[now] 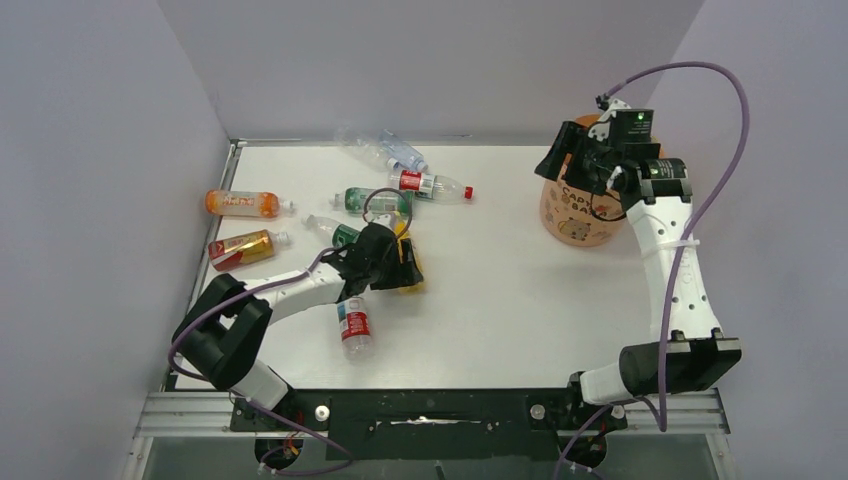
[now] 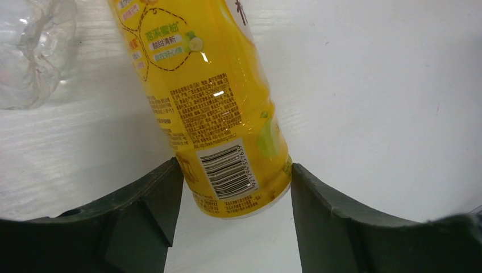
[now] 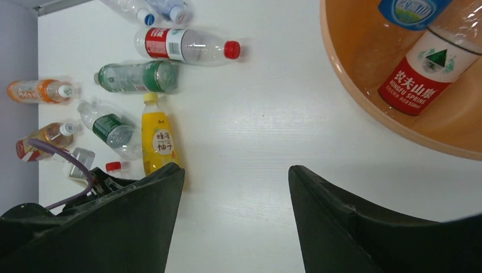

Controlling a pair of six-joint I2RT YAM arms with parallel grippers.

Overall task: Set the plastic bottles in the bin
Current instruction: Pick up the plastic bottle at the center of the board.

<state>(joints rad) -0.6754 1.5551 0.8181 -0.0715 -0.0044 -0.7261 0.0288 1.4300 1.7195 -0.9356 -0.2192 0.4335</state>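
Currently nine bottles (image 1: 240, 203) on table (image 1: 520, 300), two in bin (image 3: 364, 96); left gripper (image 2: 234, 170) tight around yellow bottle (image 2: 199, 85), right gripper (image 3: 236, 170) released.

Place: robot lab test cell
Enclosure: plain grey panels (image 1: 430, 60) around a white bench (image 1: 520, 300)
Mounting: left arm (image 1: 300, 288), right arm (image 1: 670, 260) above an aluminium rail (image 1: 180, 415)

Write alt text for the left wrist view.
A yellow plastic bottle with a barcode lies on the white table, its base pinched between the left gripper's dark fingers. A clear crumpled plastic bottle sits at the top left.
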